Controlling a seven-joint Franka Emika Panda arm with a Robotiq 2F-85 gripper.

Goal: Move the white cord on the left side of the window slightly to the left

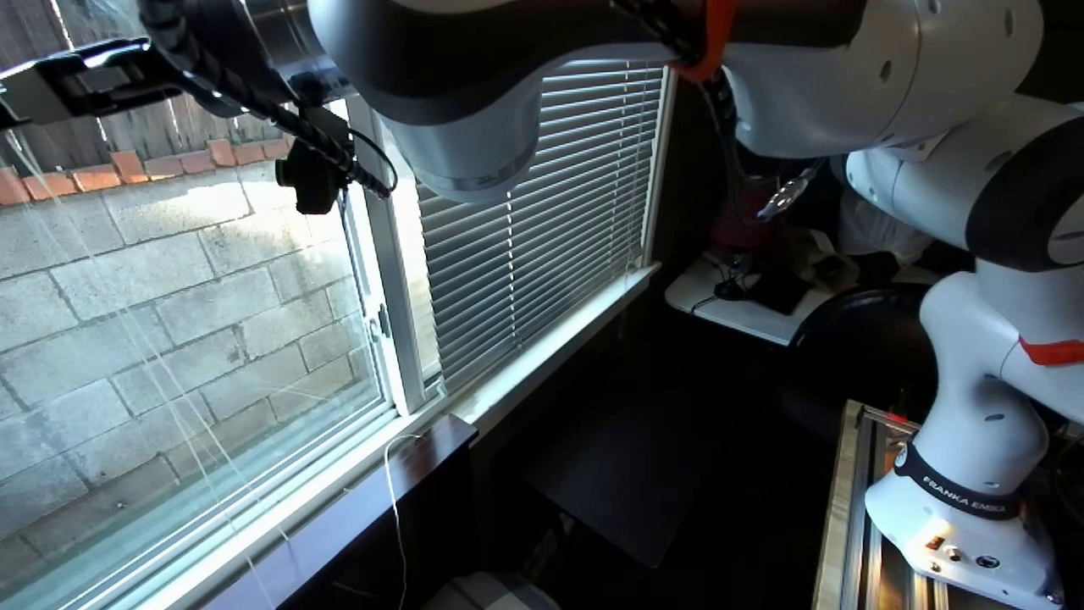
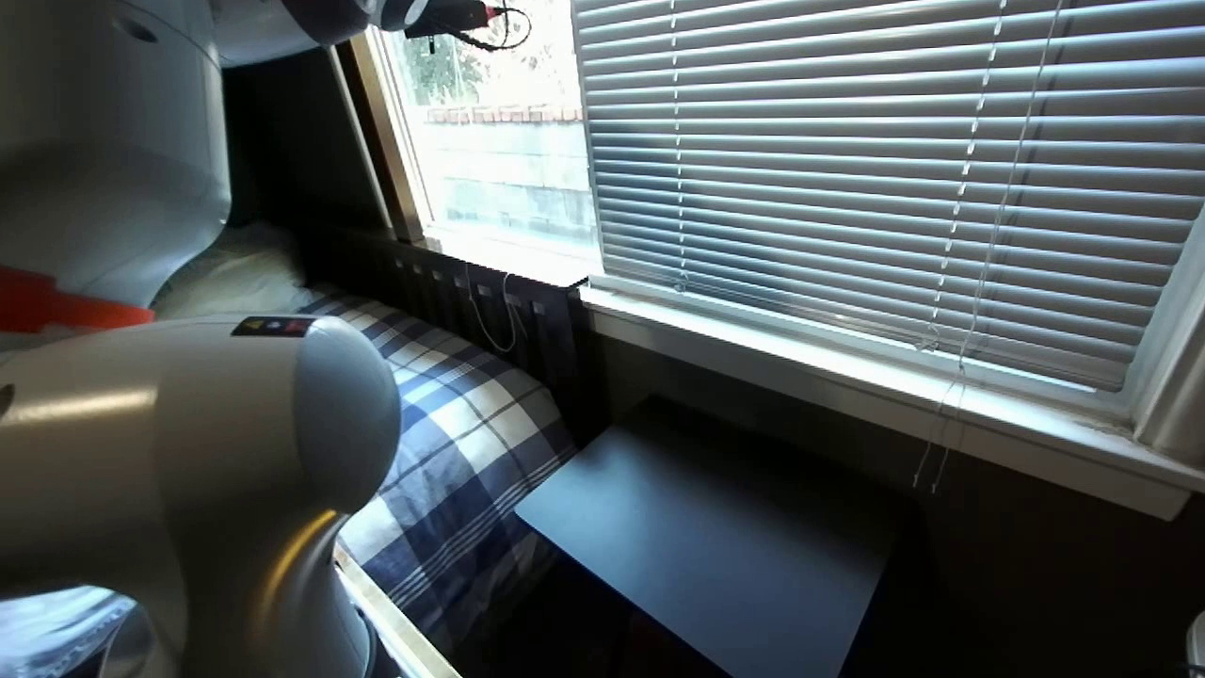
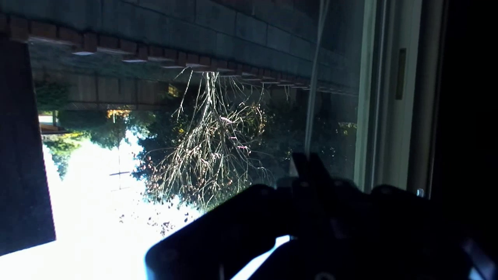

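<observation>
The white cord (image 3: 313, 77) looks pinched in the gripper (image 3: 308, 158), jaws closed, so the shifting step seems in hand, calling for a slight draw left.

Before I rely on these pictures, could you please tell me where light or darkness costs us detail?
Wrist view: sky blown out, pincer a near-black silhouette, white cord faint against the dim background; in an exterior view, glare on the block wall, tabletop nearly lost in shadow; in an exterior view, the clear side of the window washed out.
</observation>
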